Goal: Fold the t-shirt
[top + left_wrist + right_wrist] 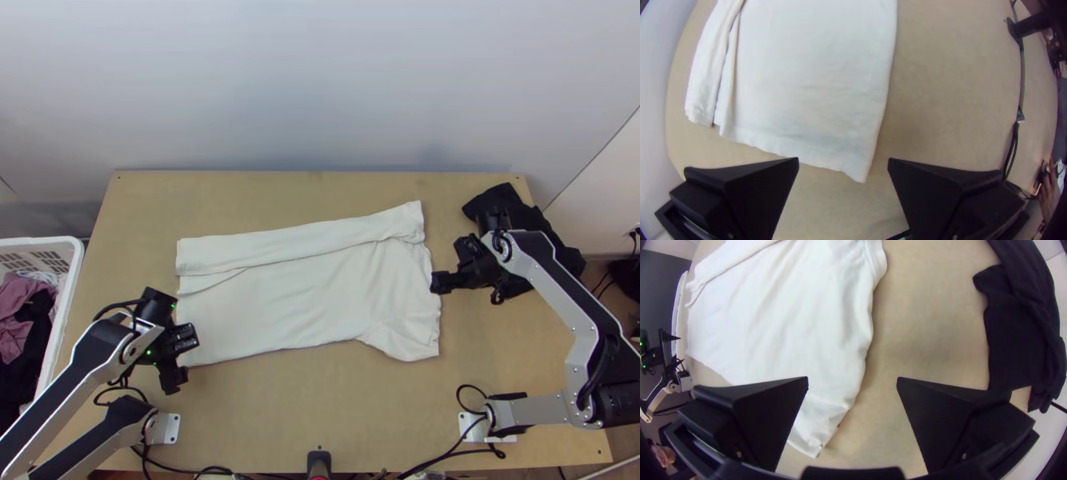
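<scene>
The top view crops the basket; the right arm partly hides black cloth.

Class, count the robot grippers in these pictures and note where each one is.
2. The left gripper is open by the near corner of the white t-shirt; the right gripper is open by the shirt's other end, toward the black cloth.
</scene>
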`<action>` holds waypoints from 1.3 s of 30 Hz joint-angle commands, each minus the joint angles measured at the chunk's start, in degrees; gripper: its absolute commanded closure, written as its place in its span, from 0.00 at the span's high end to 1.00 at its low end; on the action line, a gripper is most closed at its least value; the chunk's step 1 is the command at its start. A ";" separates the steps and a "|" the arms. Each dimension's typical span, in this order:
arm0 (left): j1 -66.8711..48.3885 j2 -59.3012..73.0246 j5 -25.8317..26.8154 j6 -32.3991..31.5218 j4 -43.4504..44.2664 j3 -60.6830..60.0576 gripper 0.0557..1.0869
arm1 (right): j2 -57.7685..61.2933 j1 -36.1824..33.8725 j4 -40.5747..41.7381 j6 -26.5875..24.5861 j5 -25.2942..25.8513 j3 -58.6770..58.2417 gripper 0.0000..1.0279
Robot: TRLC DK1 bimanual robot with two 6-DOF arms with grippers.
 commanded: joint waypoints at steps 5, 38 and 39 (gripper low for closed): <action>-2.31 1.12 -1.39 1.28 2.20 -4.35 0.93 | -0.45 1.99 -0.01 2.02 -0.65 -3.38 0.89; -1.60 0.42 -2.79 0.66 7.38 -7.51 0.89 | 0.51 3.66 7.11 5.53 -0.74 -12.08 0.51; -1.52 0.42 -2.88 0.66 7.56 -7.60 0.88 | 0.69 3.84 7.28 5.44 -0.74 -12.17 0.51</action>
